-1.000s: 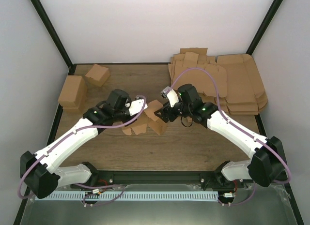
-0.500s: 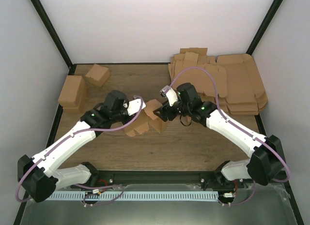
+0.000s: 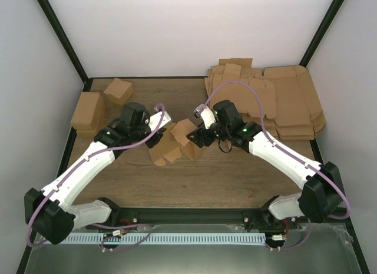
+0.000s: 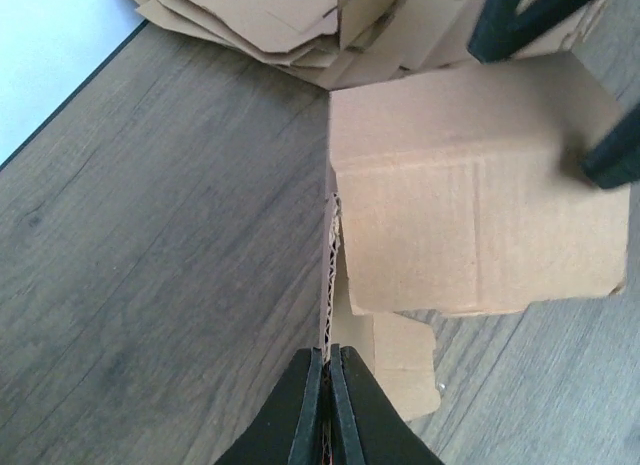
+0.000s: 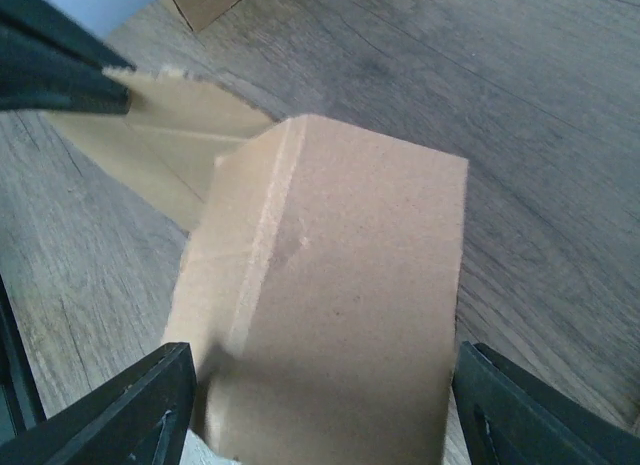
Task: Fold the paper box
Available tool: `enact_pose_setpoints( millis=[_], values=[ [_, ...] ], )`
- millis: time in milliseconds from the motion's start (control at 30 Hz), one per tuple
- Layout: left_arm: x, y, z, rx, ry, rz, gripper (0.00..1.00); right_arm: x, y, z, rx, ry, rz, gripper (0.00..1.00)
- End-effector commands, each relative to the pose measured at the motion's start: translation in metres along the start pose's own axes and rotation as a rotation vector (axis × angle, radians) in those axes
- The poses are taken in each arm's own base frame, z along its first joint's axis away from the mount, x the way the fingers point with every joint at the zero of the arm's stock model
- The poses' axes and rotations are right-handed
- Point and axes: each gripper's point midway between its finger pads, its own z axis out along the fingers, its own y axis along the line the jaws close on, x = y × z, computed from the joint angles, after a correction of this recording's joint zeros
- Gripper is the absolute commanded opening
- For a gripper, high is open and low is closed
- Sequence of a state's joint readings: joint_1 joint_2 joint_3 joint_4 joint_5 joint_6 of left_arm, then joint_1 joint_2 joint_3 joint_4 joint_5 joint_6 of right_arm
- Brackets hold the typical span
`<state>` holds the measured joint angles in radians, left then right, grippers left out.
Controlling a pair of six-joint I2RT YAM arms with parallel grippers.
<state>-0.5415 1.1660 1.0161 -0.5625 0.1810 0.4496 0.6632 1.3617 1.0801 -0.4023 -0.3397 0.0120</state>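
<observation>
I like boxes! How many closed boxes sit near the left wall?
2: a bigger carton at the left edge, a smaller carton behind it. Another may hide underneath.

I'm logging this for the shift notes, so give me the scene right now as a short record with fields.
paper box: partly folded, centre, between both arms
left gripper: fingers shut on a box panel's edge
right gripper: fingers either side of a box panel, grip unclear
flat sheets: heap, far right
folded cartons: far left

table | sheet heap far right | cartons far left | paper box centre
</observation>
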Motion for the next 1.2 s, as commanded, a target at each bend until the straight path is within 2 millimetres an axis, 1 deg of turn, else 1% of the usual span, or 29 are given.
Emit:
enact_pose_setpoints(
  millis=[0, 67, 167, 267, 400, 500, 633, 833, 1067, 1100, 1167],
  values=[
    [-0.022, 0.002, 0.0, 0.084, -0.055, -0.061, 0.04, 0.008, -0.002, 0.001, 0.024, 0.035, -0.014, 0.74],
    [-0.025, 0.002, 0.001, 0.108, -0.053, -0.061, 0.04, 0.009, -0.004, 0.001, 0.033, 0.036, -0.016, 0.74],
    [-0.03, -0.004, -0.001, 0.15, -0.06, -0.041, 0.04, 0.006, -0.006, 0.002, 0.05, 0.035, -0.023, 0.74],
    [-0.031, -0.007, -0.002, 0.172, -0.054, -0.035, 0.04, 0.002, -0.008, 0.005, 0.084, 0.042, -0.041, 0.74],
    [-0.033, -0.011, -0.005, 0.2, -0.059, -0.036, 0.04, -0.01, -0.005, 0.009, 0.15, 0.041, -0.098, 0.72],
    [-0.033, -0.013, -0.004, 0.211, -0.058, -0.041, 0.04, -0.016, -0.003, 0.011, 0.176, 0.038, -0.116, 0.71],
    [-0.036, -0.013, -0.003, 0.225, -0.055, -0.057, 0.04, -0.012, -0.008, 0.02, 0.243, 0.063, -0.148, 0.71],
    [-0.05, -0.017, -0.005, 0.281, -0.064, -0.112, 0.04, -0.002, -0.015, 0.034, 0.325, 0.133, -0.2, 0.71],
    [-0.065, -0.014, -0.008, 0.301, -0.079, -0.165, 0.05, 0.003, -0.026, 0.034, 0.398, 0.149, -0.209, 0.69],
    [-0.069, -0.013, -0.01, 0.301, -0.086, -0.174, 0.06, 0.003, -0.027, 0.034, 0.407, 0.146, -0.206, 0.68],
    [-0.075, -0.011, -0.013, 0.294, -0.098, -0.195, 0.11, 0.001, -0.029, 0.032, 0.422, 0.136, -0.197, 0.67]
  ],
)
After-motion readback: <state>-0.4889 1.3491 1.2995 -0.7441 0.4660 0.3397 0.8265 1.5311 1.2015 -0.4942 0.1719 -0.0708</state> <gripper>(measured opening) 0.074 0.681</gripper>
